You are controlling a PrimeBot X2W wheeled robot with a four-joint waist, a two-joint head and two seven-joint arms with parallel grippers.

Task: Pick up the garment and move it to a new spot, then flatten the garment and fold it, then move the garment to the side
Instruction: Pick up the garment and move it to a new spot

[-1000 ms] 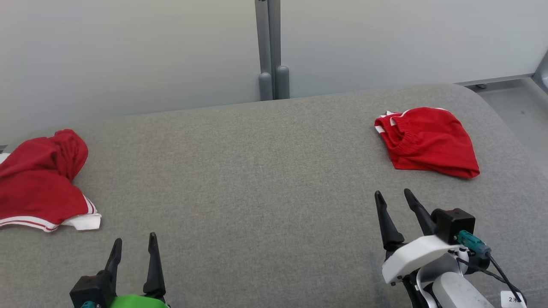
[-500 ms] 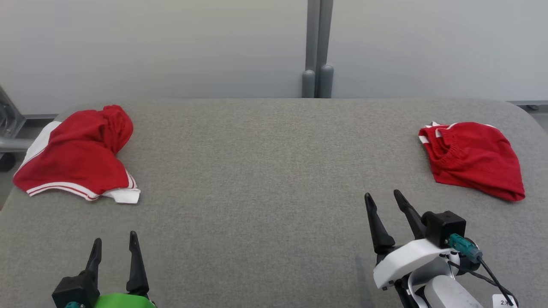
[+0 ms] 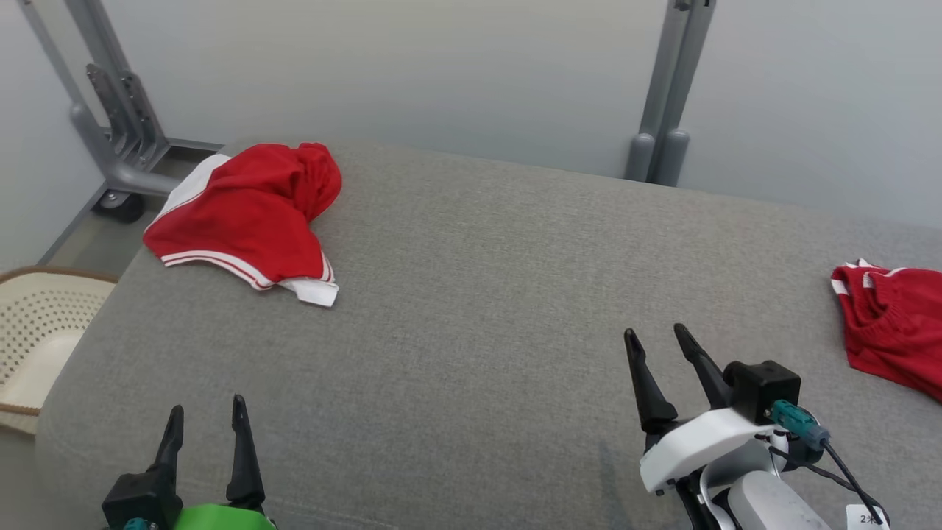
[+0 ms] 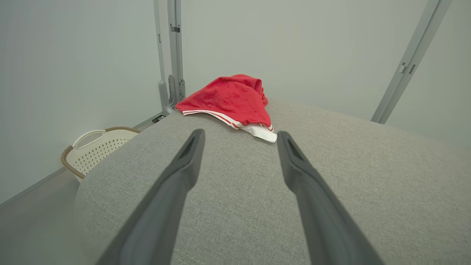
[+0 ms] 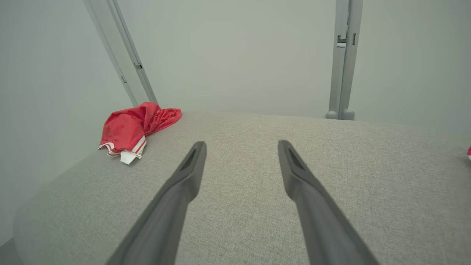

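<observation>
Head view swings left, so the crumpled red garment (image 3: 246,221) now sits well ahead of my left gripper (image 3: 206,405), while it and the right gripper (image 3: 654,331) both hang spread and empty, so I judge pickup comes next.

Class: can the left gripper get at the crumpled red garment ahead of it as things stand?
Probably yes: the left gripper is open, with bare grey surface between it and the garment.
</observation>
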